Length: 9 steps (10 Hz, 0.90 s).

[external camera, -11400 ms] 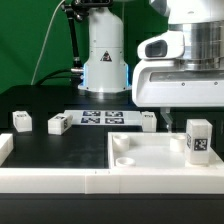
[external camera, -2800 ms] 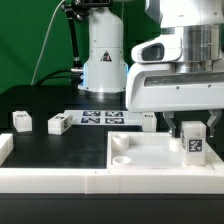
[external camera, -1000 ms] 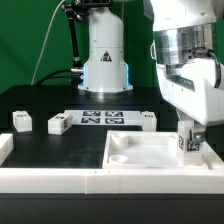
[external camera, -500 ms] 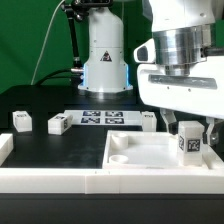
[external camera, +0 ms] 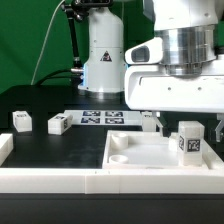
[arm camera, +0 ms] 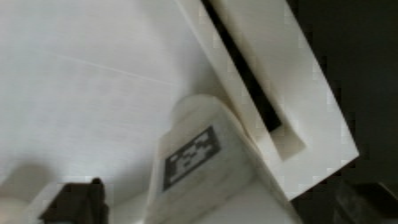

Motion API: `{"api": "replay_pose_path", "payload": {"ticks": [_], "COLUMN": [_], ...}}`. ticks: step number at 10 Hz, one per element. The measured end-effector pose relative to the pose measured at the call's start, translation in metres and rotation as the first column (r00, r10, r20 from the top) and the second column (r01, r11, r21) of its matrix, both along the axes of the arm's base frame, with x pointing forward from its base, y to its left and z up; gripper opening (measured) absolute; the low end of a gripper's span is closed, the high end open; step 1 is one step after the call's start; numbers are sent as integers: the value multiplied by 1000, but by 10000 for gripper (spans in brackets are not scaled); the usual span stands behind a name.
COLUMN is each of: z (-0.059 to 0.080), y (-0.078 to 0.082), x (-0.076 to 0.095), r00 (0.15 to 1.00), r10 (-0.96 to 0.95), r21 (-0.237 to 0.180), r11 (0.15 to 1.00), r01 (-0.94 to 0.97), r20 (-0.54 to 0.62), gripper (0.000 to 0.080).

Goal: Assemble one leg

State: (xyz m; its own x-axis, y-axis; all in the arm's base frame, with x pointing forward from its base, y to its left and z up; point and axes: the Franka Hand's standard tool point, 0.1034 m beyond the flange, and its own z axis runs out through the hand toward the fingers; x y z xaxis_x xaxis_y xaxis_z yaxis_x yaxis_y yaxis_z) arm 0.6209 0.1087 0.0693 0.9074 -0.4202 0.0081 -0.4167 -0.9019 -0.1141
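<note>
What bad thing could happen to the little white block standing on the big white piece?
1. The leg stands upright near the edge of the big white piece, on the exterior view's right. The gripper hangs just above it, so a small bump might tip the leg over or off the edge.
2. The wrist view shows the leg slanted and off-centre, so the fingers may close on it crookedly.

Marker board point(external camera: 100, 119) flat behind tabletop point(external camera: 140, 165), seemingly.
</note>
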Motion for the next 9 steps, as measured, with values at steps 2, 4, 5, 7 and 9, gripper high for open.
{"api": "replay_pose_path", "payload": {"ticks": [2, 4, 5, 7, 9], "z": [1, -1, -2, -2, -2], "y": [1, -5, -7, -7, -7], "x": [-1, -3, -4, -3, -3], "r00": [976, 948, 937, 937, 941], "r10": [217, 319, 349, 348, 339], "r21": [-40, -39, -40, -40, -40], "r11": [975, 947, 936, 937, 940], "r01": [-218, -320, -350, -348, -340], "r20": [-11, -22, -21, -21, -22], "gripper": [649, 649, 649, 535, 399]}}
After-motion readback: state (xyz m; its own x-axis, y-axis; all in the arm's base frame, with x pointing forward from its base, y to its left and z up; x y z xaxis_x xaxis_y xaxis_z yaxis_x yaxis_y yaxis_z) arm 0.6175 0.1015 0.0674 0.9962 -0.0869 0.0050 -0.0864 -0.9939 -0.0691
